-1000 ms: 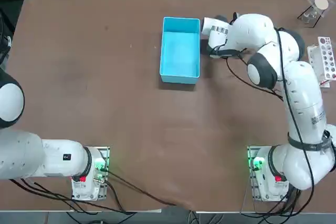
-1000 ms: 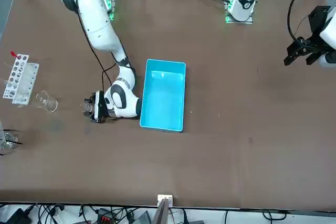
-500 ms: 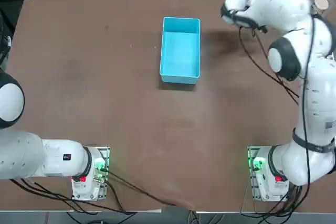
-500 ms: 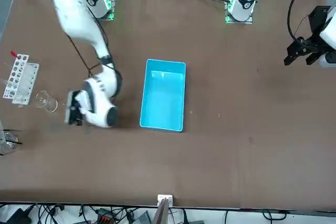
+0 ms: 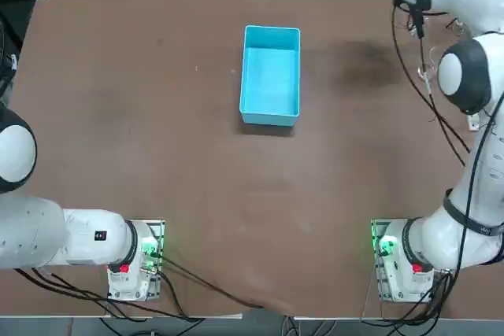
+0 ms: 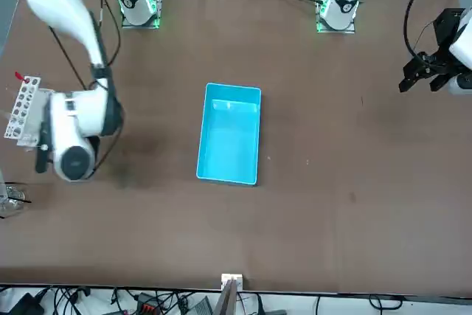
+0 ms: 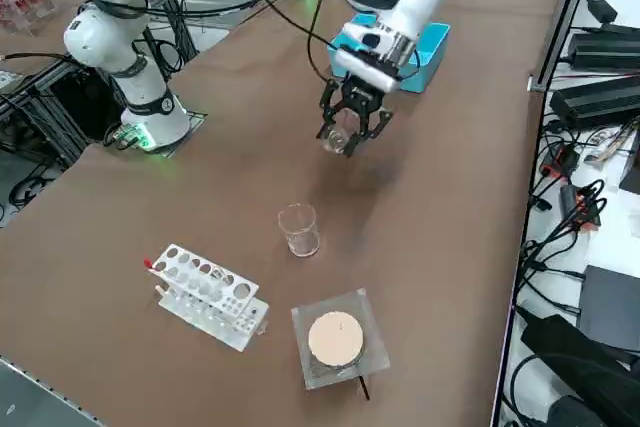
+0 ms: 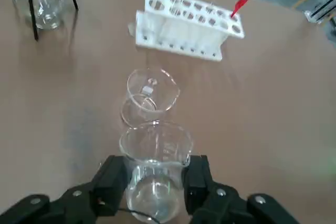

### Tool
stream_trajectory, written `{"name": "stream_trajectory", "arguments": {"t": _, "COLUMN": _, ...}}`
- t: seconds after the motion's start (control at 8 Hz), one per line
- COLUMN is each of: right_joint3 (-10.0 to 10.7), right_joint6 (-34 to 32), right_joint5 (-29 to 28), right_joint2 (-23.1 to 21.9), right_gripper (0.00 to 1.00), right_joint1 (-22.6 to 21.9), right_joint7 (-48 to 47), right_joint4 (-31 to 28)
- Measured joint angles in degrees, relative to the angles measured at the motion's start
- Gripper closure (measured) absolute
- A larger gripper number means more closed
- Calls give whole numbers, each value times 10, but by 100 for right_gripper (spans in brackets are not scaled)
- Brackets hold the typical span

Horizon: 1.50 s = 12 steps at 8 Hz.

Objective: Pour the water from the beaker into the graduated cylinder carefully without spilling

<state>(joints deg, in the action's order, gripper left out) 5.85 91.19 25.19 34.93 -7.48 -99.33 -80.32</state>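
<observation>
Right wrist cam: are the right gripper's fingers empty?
No, the right gripper has a clear glass vessel between its two black fingers.

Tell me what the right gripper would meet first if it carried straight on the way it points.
Probably the clear glass cup ahead of the right gripper and the glass it grips; depth is unclear.

Brown table (image 5: 220, 194) with blue bin (image 5: 270, 76), white rack (image 7: 208, 293)
</observation>
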Motion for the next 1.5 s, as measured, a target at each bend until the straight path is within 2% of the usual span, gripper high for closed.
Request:
{"name": "stream_trajectory", "arguments": {"t": 0.25, "right_joint3": 0, "right_joint6": 35, "right_joint5": -56, "right_joint2": -15, "right_gripper": 40, "right_joint1": 64, "right_joint7": 78, "right_joint4": -4}}
{"name": "stream_trajectory", "arguments": {"t": 0.38, "right_joint3": -1, "right_joint6": 49, "right_joint5": -66, "right_joint2": -18, "right_gripper": 40, "right_joint1": 81, "right_joint7": 97, "right_joint4": -12}}
{"name": "stream_trajectory", "arguments": {"t": 0.75, "right_joint3": -3, "right_joint6": 104, "right_joint5": -74, "right_joint2": -33, "right_gripper": 40, "right_joint1": 101, "right_joint7": 109, "right_joint4": -68}}
{"name": "stream_trajectory", "arguments": {"t": 1.0, "right_joint3": -4, "right_joint6": 134, "right_joint5": -143, "right_joint2": -60, "right_gripper": 40, "right_joint1": 119, "right_joint7": 154, "right_joint4": -106}}
{"name": "stream_trajectory", "arguments": {"t": 1.5, "right_joint3": -4, "right_joint6": 141, "right_joint5": -255, "right_joint2": -76, "right_gripper": 40, "right_joint1": 179, "right_joint7": 287, "right_joint4": -121}}
